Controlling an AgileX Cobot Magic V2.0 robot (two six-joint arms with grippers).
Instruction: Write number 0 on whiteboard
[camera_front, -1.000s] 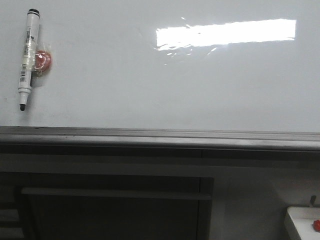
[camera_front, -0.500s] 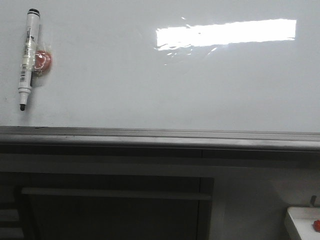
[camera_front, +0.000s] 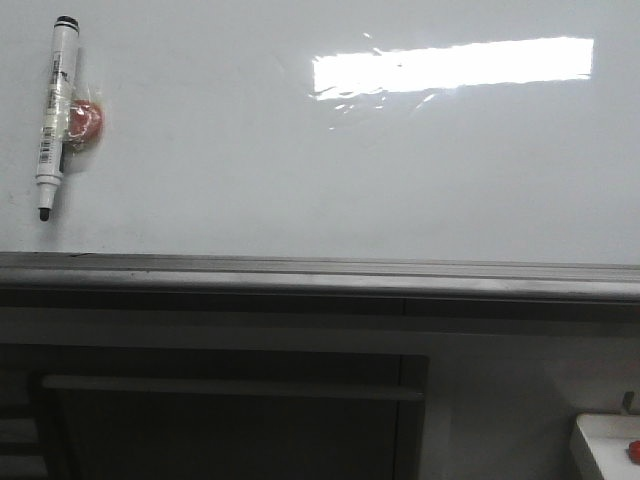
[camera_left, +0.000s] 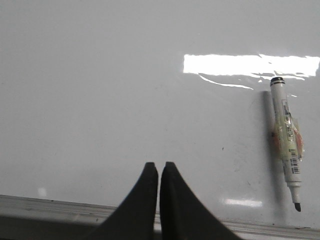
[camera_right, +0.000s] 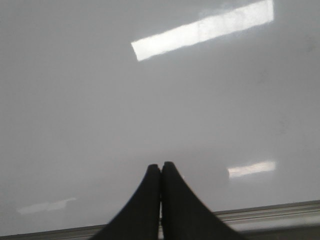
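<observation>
The whiteboard (camera_front: 300, 170) fills the upper part of the front view, glossy and white, with a bright rectangular light reflection (camera_front: 452, 65) toward its upper right. A grey metal edge rail (camera_front: 320, 272) runs along its lower border. Below the rail stands a dark cabinet (camera_front: 230, 410) with a pale horizontal bar handle (camera_front: 230, 388). At the lower right corner of the front view sits a white tray (camera_front: 605, 445) with a small red object (camera_front: 634, 451) in it; what that object is cannot be told.

No number 0 shows on the board in any view; the writing surface is unmarked apart from faint specks.

A marker pen (camera_front: 55, 115) sits on the board at its upper left, nearly upright, tip down and uncapped, with a round red-orange piece (camera_front: 86, 121) just behind its barrel, touching it. The left wrist view shows the same pen (camera_left: 287, 142) well apart from the left gripper (camera_left: 159, 167).

The left gripper faces the board with its 2 dark fingers pressed together, holding nothing. The right gripper (camera_right: 160, 167) faces bare board, its 2 fingers likewise closed tip to tip and empty. Neither gripper appears in the front view.
</observation>
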